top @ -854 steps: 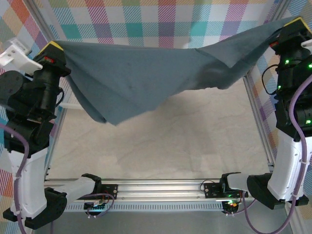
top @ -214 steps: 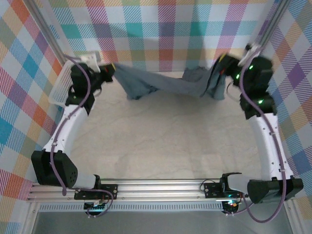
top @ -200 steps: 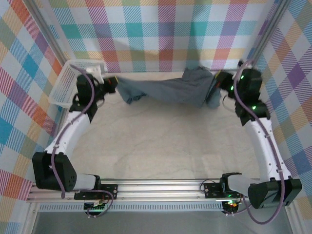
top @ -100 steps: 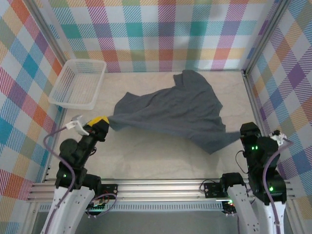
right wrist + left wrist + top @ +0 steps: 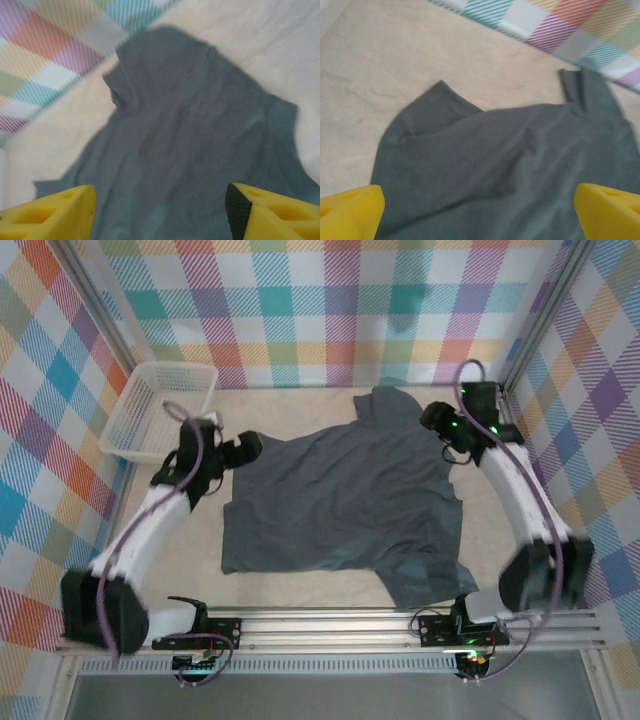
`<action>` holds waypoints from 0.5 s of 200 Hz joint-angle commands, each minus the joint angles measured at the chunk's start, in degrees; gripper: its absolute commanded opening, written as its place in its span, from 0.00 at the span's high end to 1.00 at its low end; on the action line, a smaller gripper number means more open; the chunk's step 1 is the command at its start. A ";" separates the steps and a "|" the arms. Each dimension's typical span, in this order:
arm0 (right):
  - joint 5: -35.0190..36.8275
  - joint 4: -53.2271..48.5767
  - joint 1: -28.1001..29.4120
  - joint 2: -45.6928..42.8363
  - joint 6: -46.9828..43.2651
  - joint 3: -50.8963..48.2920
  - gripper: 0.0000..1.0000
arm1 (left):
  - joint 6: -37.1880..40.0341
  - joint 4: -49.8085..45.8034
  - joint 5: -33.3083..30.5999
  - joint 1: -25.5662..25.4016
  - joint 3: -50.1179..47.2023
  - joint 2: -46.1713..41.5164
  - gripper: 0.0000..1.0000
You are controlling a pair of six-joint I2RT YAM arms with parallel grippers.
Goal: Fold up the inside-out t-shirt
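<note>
A white basket (image 5: 128, 405) sits just behind the left gripper (image 5: 245, 445), whose yellow fingers (image 5: 350, 210) stand spread wide, gripping nothing. The inside-out t-shirt (image 5: 340, 500) lies spread on the table (image 5: 180, 540) between the two grippers, just ahead of their fingertips. The right gripper (image 5: 432, 418) hangs at the shirt's right edge, its jaws likewise parted and empty.

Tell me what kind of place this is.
Probably a robot lab's test cell, not a home: a left arm and a right arm bolted to an aluminium rail at a table edge, bright checked panels walling it in, a t-shirt and a white basket laid out.
</note>
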 commanded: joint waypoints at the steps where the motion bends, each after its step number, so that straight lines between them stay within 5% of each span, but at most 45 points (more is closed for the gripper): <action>1: -2.54 -3.33 0.44 10.26 -8.74 6.46 0.28 | 1.23 -13.48 -5.23 0.82 9.65 13.84 0.06; 73: -0.13 -9.13 -0.09 41.98 -9.96 32.88 0.14 | -0.66 -18.90 -9.72 1.57 44.75 51.79 0.15; 100: -0.88 -10.33 -0.05 45.27 -8.90 34.31 0.15 | -0.71 -22.62 -8.07 1.73 54.96 60.31 0.33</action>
